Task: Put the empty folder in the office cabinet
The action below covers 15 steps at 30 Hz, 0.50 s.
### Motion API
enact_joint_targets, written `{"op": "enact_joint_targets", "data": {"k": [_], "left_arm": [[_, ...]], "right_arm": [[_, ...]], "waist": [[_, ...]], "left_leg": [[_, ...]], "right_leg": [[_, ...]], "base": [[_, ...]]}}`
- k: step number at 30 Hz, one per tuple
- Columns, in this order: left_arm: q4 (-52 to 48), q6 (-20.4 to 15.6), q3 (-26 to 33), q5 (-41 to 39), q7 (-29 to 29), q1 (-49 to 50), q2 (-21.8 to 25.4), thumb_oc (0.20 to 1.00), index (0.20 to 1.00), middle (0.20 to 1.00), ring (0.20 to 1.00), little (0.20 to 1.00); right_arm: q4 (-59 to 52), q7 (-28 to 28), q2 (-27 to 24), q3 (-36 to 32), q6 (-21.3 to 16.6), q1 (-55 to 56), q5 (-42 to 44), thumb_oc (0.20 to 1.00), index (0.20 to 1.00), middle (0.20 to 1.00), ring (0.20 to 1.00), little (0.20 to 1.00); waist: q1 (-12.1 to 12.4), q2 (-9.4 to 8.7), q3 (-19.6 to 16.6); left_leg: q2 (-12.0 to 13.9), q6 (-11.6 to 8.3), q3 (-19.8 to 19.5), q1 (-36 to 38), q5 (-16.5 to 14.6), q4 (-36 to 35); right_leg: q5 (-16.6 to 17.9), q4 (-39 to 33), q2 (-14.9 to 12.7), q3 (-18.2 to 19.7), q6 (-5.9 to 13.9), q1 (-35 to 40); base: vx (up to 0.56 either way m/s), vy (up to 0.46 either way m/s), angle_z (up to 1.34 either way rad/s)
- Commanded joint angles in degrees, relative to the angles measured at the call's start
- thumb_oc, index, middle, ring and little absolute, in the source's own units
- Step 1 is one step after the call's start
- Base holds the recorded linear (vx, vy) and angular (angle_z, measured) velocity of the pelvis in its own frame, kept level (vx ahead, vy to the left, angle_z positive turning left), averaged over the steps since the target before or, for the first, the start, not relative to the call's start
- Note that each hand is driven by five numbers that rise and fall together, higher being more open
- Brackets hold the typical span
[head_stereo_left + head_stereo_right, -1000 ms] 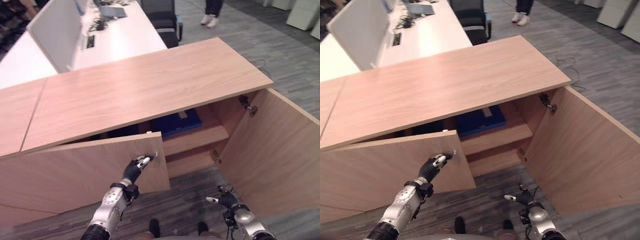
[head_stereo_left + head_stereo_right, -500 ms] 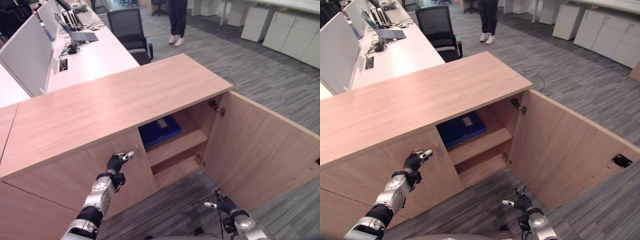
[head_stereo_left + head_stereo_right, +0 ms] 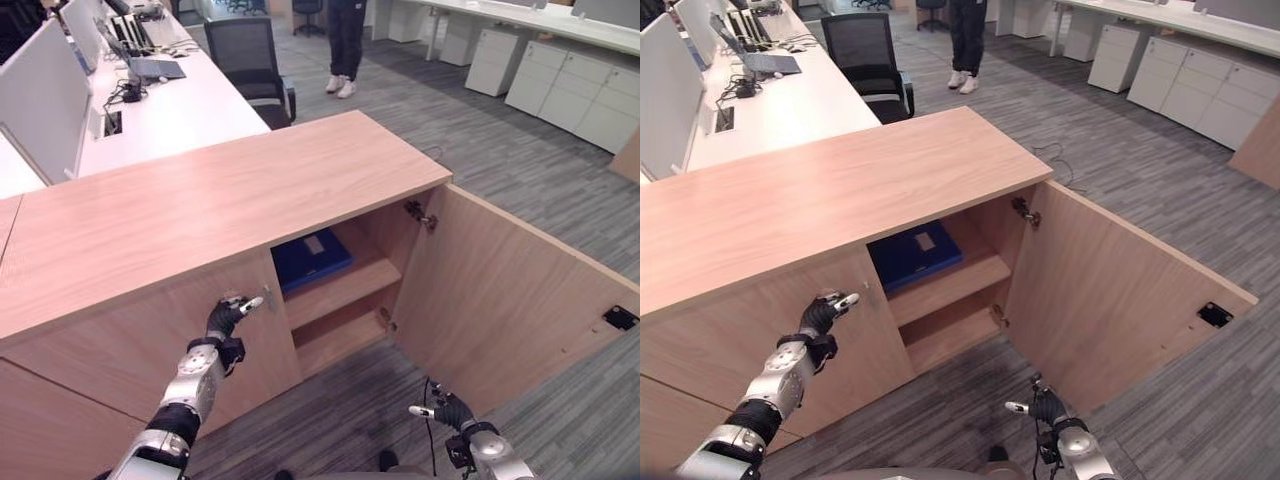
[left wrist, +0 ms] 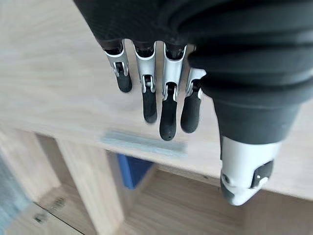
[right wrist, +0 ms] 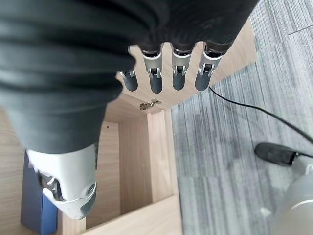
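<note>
The blue folder (image 3: 311, 258) is seen lying flat on the upper shelf inside the office cabinet (image 3: 230, 195) — right-hand door (image 3: 500, 300) swung wide open. The left hand (image 3: 228, 314) is held at the closed left door (image 3: 150, 340), fingers extended near its small handle (image 4: 144, 143); contact cannot quite be made out. The right hand (image 3: 445, 410) is kept low over the carpet, fingers relaxed, nothing gripped.

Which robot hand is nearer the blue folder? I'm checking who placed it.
Left. The left robot hand is close to the closed door beside the folder; the right robot hand hangs low over the floor.
</note>
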Motion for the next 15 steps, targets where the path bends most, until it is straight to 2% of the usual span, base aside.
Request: {"op": "enact_joint_targets", "data": {"k": [1,4,5,7,8,10,11,13,15], "left_arm": [[-0.8,-5.3,0.8,3.2,-2.5,-8.7,1.0,1.0,1.0,1.0,1.0,1.0],[-3.4,-4.4,-1.8,4.7,-4.7,-5.4,-0.2,1.0,1.0,1.0,1.0,1.0],[-5.3,-3.7,-4.6,6.9,-6.6,-2.6,-0.7,1.0,1.0,1.0,1.0,1.0],[-6.1,-3.6,-4.7,6.9,-6.8,-1.9,-0.9,1.0,1.0,1.0,1.0,1.0],[-6.4,-3.3,-4.9,6.5,-6.9,-0.9,-1.1,1.0,1.0,1.0,1.0,1.0],[-7.2,-2.6,-5.2,5.9,-7.7,0.8,-1.0,1.0,1.0,1.0,1.0,1.0],[-7.1,-2.4,-5.5,6.0,-8.2,1.6,-1.0,1.0,1.0,1.0,1.0,1.0],[-7.2,-2.1,-5.7,6.5,-9.0,2.9,-0.3,1.0,1.0,1.0,1.0,1.0],[-7.3,-2.0,-5.8,7.2,-9.8,4.4,0.0,1.0,1.0,1.0,1.0,1.0]], "right_arm": [[3.3,-0.8,0.9,-1.5,-1.1,-3.6,2.5,1.0,1.0,1.0,1.0,1.0],[4.3,-1.3,0.4,-3.1,-1.1,-4.3,2.9,1.0,1.0,1.0,1.0,1.0],[4.3,-1.5,0.4,-4.7,-1.3,-4.4,4.0,1.0,1.0,1.0,1.0,1.0],[4.4,-1.7,0.5,-5.0,-1.2,-5.0,4.1,1.0,1.0,1.0,1.0,1.0],[4.3,-2.0,0.5,-5.1,-1.2,-5.9,4.2,1.0,1.0,1.0,1.0,1.0],[4.4,-2.4,0.8,-5.0,-1.3,-6.8,4.0,1.0,1.0,1.0,1.0,1.0],[4.6,-2.5,1.0,-4.8,-1.4,-7.0,3.9,1.0,1.0,1.0,1.0,1.0],[5.4,-2.2,1.2,-4.2,-1.4,-7.3,3.5,1.0,1.0,1.0,1.0,1.0],[6.0,-2.0,1.0,-3.9,-1.4,-7.2,3.3,1.0,1.0,1.0,1.0,1.0]], "waist": [[0.7,-0.38,0.3],[1.1,-0.25,0.8],[0.6,0.13,2.2],[0.8,0.43,2.7],[1.4,0.98,3.4],[2.8,1.65,3.4],[3.0,1.62,3.3],[3.3,1.14,2.9],[3.2,0.75,2.2]], "left_leg": [[-2.4,1.27,-1.5,4.1,-5.5,0.7],[-2.5,1.56,-1.2,3.8,-5.5,0.7],[-2.4,2.04,-1.2,3.4,-5.2,0.7],[-2.2,2.17,-0.9,3.1,-5.1,0.7],[-1.8,2.15,0.0,2.8,-4.9,0.7],[-1.0,1.81,2.5,2.3,-4.5,0.7],[-0.9,1.72,3.7,2.7,-4.8,0.9],[-0.5,1.44,5.8,3.2,-5.1,1.3],[-0.2,0.86,6.9,3.1,-4.8,1.7]], "right_leg": [[-1.6,5.1,-2.7,-2.9,4.77,1.0],[-1.3,5.8,-2.8,-3.1,4.92,0.2],[-1.9,9.9,-1.8,-2.6,4.82,-2.0],[-1.9,12.0,-1.7,-3.4,4.91,-3.5],[-1.9,13.9,-2.6,-7.0,4.66,-4.8],[-2.3,15.8,-5.9,-18.3,3.3,-4.9],[-2.4,16.5,-7.0,-21.8,2.81,-4.5],[-1.7,14.1,-7.7,-24.1,2.41,-3.7],[-1.2,9.5,-6.9,-23.2,2.49,-1.8]], "base": [[-0.01,0.029,0.09],[-0.04,0.019,0.14],[-0.11,0.004,0.08],[-0.11,-0.006,-0.07],[-0.1,-0.03,-0.31],[-0.09,-0.062,-0.53],[0.0,-0.125,-0.73],[0.03,-0.191,-0.77],[0.04,-0.161,-0.6]]}}
